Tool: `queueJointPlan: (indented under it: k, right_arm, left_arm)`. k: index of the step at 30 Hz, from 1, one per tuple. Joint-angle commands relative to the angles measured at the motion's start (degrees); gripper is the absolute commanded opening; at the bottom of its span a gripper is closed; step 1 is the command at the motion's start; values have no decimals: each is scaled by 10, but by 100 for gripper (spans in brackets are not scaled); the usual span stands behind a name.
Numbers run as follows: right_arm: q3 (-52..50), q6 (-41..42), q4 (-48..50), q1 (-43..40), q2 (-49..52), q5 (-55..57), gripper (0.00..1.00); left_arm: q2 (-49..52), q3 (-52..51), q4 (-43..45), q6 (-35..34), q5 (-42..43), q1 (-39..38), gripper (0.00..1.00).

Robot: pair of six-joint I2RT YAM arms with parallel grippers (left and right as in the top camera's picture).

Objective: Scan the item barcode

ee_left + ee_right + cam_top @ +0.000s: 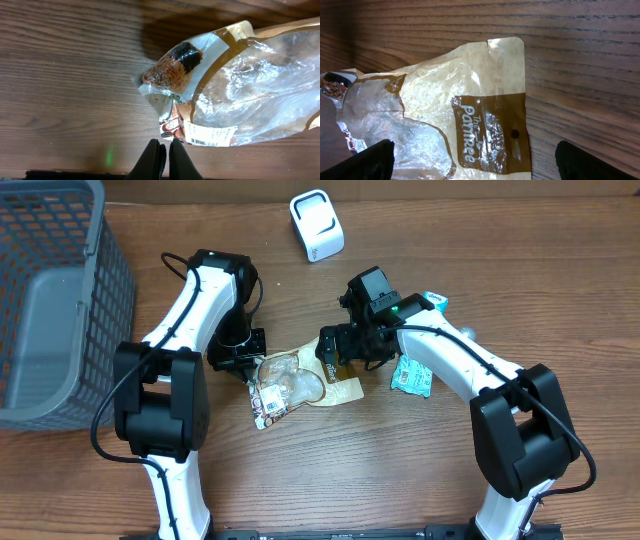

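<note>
The left gripper point(164, 159) is clenched just at the label corner of the snack bag point(250, 85), probably to lift it; a real pinch cannot be confirmed. The right gripper point(475, 167) hangs released above the snack bag. It lies flat on the table point(400, 480): clear crinkled film, brown print, barcode label point(207, 136) facing up

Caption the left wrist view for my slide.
Shut left gripper at the edge of the clear bag, beside its barcode label.

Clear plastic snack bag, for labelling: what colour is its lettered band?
Brown band, white lettering; right wrist view best.
</note>
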Motion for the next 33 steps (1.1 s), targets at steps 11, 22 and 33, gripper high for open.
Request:
queueJointPlan:
  k: [11,22,33]
  right_arm:
    - [-6,-4,4,0,-15,-5,100]
    - [-10,-2,15,0,-5,-9,100]
    - [-10,-2,18,0,-4,-20,100]
  left_arm:
    - [-8,-30,76,-28,-23,-24,4]
    - [-177,-23,79,-92,-90,-30,4]
    - [-240,-159,160,-146,-153,-62,4]
